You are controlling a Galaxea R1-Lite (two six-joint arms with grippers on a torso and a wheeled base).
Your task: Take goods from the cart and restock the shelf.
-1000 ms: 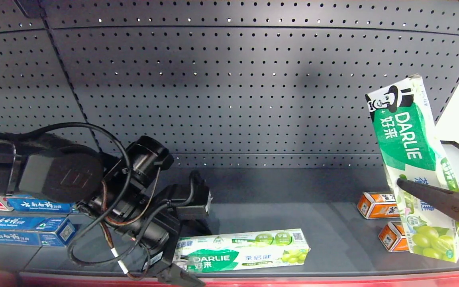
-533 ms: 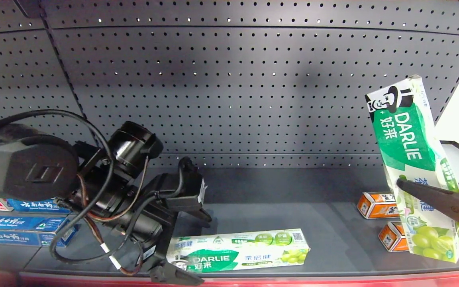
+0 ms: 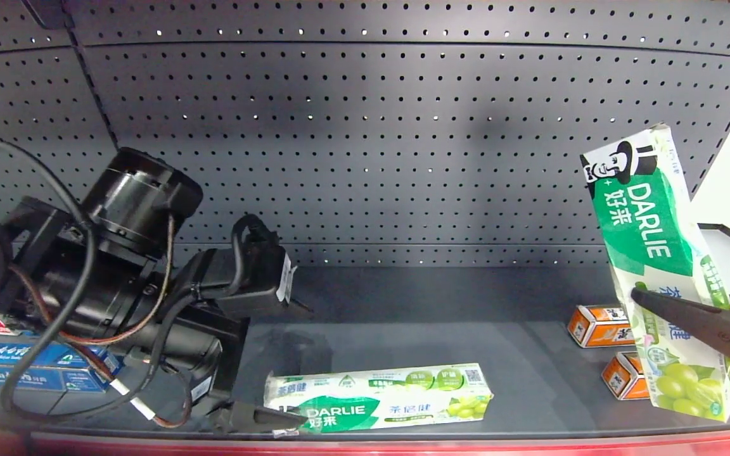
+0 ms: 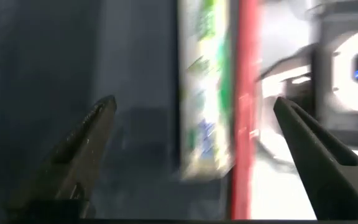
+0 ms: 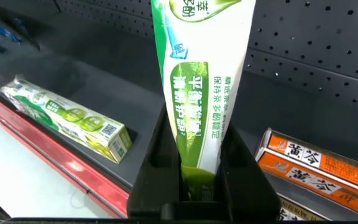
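On the pegboard shelf point(image 3: 403, 316) lay the flat toothpaste box point(image 3: 377, 396). The right end effector point(image 5: 197, 146) clamped the upright toothpaste box point(image 3: 650, 253), seemingly for stocking. The left end effector point(image 4: 194, 106) gaped apart.

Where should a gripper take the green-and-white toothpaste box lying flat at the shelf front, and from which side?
Probably mid-length, across its narrow width, coming from above. The green-and-white toothpaste box lies flat with its long axis along the red shelf edge, so both long side faces look clear for a pinch, while its ends are far apart.
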